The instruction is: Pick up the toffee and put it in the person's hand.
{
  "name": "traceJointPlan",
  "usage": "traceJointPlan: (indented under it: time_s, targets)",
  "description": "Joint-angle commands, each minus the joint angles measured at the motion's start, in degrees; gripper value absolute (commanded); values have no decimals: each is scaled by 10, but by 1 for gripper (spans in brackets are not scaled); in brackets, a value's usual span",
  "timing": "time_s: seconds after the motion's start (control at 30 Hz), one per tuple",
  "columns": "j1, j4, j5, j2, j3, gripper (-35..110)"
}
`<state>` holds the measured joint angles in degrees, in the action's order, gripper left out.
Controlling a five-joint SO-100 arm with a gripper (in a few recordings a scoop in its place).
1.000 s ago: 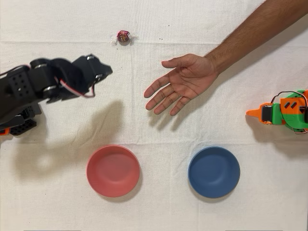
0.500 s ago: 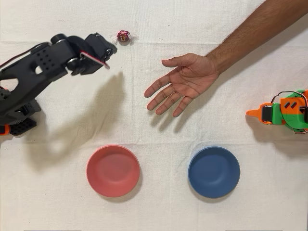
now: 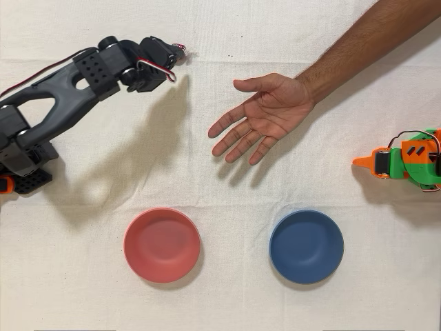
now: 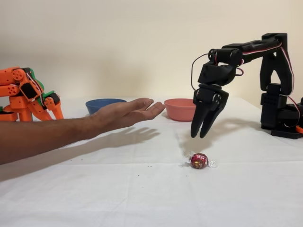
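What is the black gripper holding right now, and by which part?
Nothing. The gripper hangs above the toffee with its fingers slightly apart and bare, and the toffee lies on the cloth. The person's hand waits open, palm up.

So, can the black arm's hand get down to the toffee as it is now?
Probably yes. The hand hangs above the toffee, fingers pointing down and slightly parted, with nothing between them. The person's hand is off to the side.

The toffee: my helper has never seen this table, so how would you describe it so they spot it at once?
In the fixed view, start at the black arm's gripper hanging above the white cloth. Just below its fingertips lies the toffee, alone on the cloth. It is a tiny dark red ball with clear twisted ends, far smaller than the red bowl and blue bowl.
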<state>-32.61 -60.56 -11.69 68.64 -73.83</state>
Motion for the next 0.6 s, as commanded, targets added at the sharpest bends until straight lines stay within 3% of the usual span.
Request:
traceJointPlan:
  time_s: [0.0,0.57]
  targets:
    - [-12,-4,-18,6,66,21]
    - [-54,-5,-28,-83,134,25]
